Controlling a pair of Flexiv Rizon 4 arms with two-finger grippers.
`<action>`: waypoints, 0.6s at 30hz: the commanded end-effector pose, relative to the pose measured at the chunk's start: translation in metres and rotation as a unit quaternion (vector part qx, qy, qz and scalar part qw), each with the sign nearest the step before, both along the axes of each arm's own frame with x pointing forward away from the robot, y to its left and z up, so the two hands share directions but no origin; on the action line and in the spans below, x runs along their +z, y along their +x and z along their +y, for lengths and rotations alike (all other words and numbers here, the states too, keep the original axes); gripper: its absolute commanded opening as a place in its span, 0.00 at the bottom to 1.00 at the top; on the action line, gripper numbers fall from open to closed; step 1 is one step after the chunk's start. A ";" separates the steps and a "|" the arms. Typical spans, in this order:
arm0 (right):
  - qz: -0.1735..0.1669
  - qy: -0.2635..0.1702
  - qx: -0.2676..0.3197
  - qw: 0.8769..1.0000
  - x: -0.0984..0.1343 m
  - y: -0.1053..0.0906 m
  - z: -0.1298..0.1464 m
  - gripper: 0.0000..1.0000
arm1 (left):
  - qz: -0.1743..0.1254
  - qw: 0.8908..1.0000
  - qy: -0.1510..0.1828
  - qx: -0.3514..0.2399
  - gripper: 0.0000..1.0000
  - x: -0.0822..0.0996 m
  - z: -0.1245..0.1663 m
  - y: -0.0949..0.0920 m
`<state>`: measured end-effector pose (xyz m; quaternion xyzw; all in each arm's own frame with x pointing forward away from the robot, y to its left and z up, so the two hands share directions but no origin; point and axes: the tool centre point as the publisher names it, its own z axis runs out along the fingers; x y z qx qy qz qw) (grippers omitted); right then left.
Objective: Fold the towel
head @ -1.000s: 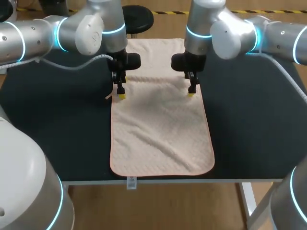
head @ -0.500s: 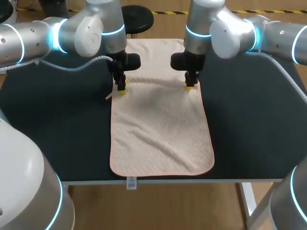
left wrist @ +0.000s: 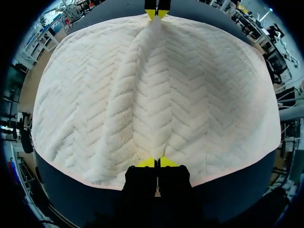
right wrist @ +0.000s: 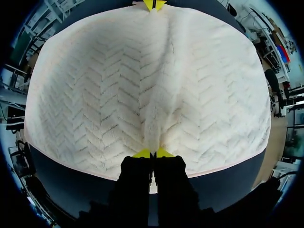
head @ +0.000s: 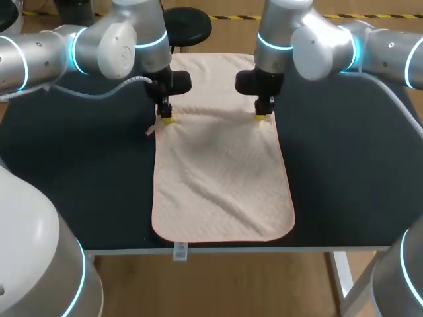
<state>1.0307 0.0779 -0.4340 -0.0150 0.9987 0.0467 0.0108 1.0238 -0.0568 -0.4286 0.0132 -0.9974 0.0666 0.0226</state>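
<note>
A cream towel (head: pixel 221 178) with a pale pink rim lies lengthwise on the dark table, reaching from the far edge to the near edge. My left gripper (head: pixel 165 119) stands on its left edge, shut on a pinch of cloth. My right gripper (head: pixel 262 117) is shut on the right edge, straight across from it. A raised ridge of cloth runs between the two. In the left wrist view my left gripper (left wrist: pixel 156 163) nips the towel (left wrist: pixel 118 95), and the right gripper (left wrist: pixel 156 13) shows at the far side. The right wrist view has my right gripper (right wrist: pixel 153 153) pinching the towel (right wrist: pixel 95 90).
Dark table (head: pixel 79 172) lies bare to the left and right (head: pixel 350 165) of the towel. A small white tab (head: pixel 151 129) sticks out from the towel's left edge just by my left gripper. A white tag (head: pixel 180 251) hangs at the table's front edge.
Both grippers were open a second ago; they have stayed at the towel's side edges and shut on the cloth, raising a ridge between them.
</note>
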 end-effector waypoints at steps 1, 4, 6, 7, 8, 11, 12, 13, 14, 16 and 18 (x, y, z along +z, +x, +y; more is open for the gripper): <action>-0.015 0.002 0.000 1.000 0.023 -0.008 -0.006 0.00 | -0.024 1.000 0.002 0.004 0.00 0.028 0.006 -0.007; -0.029 0.008 0.002 1.000 0.040 -0.008 -0.006 0.00 | -0.053 0.999 0.000 0.002 0.00 0.051 0.007 -0.007; -0.038 0.013 0.002 0.999 0.053 -0.008 -0.007 0.00 | -0.074 0.997 0.000 0.002 0.00 0.067 0.008 -0.007; -0.043 0.013 0.003 0.999 0.059 -0.008 -0.007 0.00 | -0.085 0.996 -0.004 0.001 0.00 0.076 0.008 -0.007; -0.049 0.014 0.004 0.999 0.065 -0.008 -0.007 0.00 | -0.095 0.995 -0.005 0.004 0.00 0.085 0.009 -0.006; -0.065 0.020 0.008 0.998 0.086 -0.007 -0.007 0.00 | -0.132 0.991 -0.006 0.006 0.00 0.111 0.010 -0.005; -0.071 0.024 0.010 0.997 0.093 -0.006 -0.008 0.00 | -0.146 0.989 -0.005 0.007 0.00 0.120 0.011 -0.005; -0.079 0.024 0.010 0.997 0.099 -0.005 -0.008 0.00 | -0.158 0.987 -0.002 0.008 0.00 0.129 0.012 -0.004; -0.084 0.026 0.012 0.996 0.106 -0.004 -0.008 0.00 | -0.169 0.986 -0.002 0.009 0.00 0.137 0.013 -0.003; -0.099 0.029 0.016 0.995 0.120 -0.003 -0.008 0.00 | -0.191 0.982 0.007 0.008 0.00 0.153 0.015 -0.001; -0.114 0.035 0.021 0.993 0.134 -0.001 -0.008 0.00 | -0.208 0.978 0.009 0.005 0.00 0.167 0.016 0.001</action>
